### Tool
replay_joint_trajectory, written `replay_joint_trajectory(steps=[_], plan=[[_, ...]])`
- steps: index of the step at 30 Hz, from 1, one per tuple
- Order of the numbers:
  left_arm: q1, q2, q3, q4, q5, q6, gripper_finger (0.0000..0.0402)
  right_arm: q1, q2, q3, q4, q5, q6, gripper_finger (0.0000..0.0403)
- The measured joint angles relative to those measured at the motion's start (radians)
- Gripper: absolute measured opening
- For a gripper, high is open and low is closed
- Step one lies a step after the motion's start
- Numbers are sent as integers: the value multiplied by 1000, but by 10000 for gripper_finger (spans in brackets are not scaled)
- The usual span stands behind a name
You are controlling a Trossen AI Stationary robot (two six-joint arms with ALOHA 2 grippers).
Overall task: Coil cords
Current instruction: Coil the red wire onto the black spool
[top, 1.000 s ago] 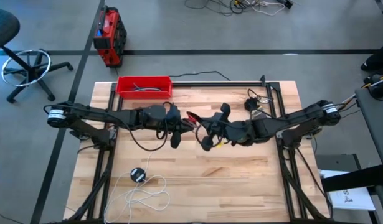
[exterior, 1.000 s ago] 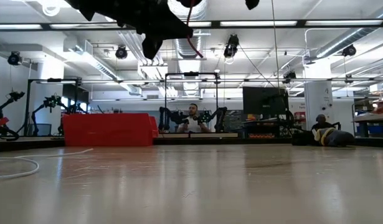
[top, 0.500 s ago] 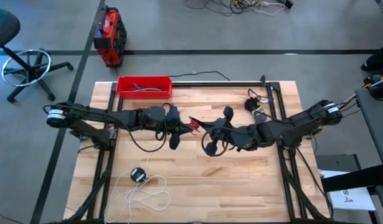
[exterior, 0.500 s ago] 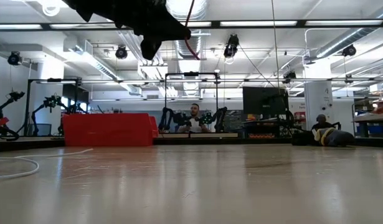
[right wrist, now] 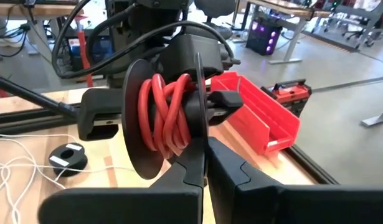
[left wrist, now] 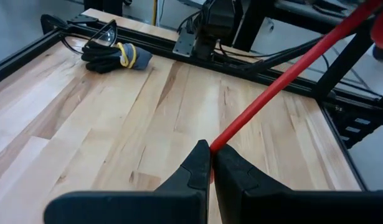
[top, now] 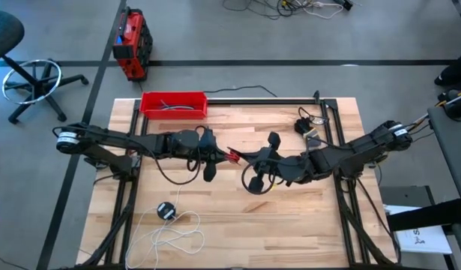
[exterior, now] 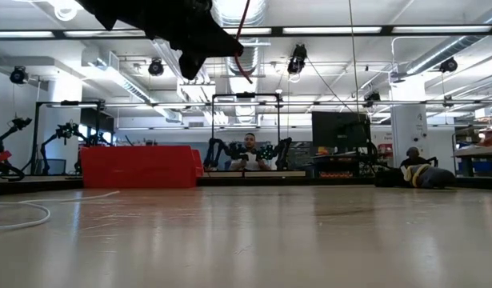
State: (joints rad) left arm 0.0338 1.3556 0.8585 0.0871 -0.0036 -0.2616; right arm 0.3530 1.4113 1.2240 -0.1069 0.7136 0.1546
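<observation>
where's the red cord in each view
High view: the red cord shows mid-table between the two grippers.
Low view: a thin red line at the top, by the dark arm.
Left wrist view: pinched in the left gripper, running taut up and away.
Right wrist view: wound on a black spool.
Shared landmark: the red tray.

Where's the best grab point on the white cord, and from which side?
Take its black disc, straight down from above. It lies flat on the table and looks like the only rigid part, so pinch across its rim. The white cord itself is loose, overlapping loops. The left gripper is shut on the red cord, and the right gripper on its reel.
</observation>
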Motion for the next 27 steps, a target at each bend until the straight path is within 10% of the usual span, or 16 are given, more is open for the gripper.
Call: replay_joint_trajectory(steps=[27], plan=[[2, -157, -3, -157, -8, 157, 0, 11, 1, 5, -130, -88, 36, 0]])
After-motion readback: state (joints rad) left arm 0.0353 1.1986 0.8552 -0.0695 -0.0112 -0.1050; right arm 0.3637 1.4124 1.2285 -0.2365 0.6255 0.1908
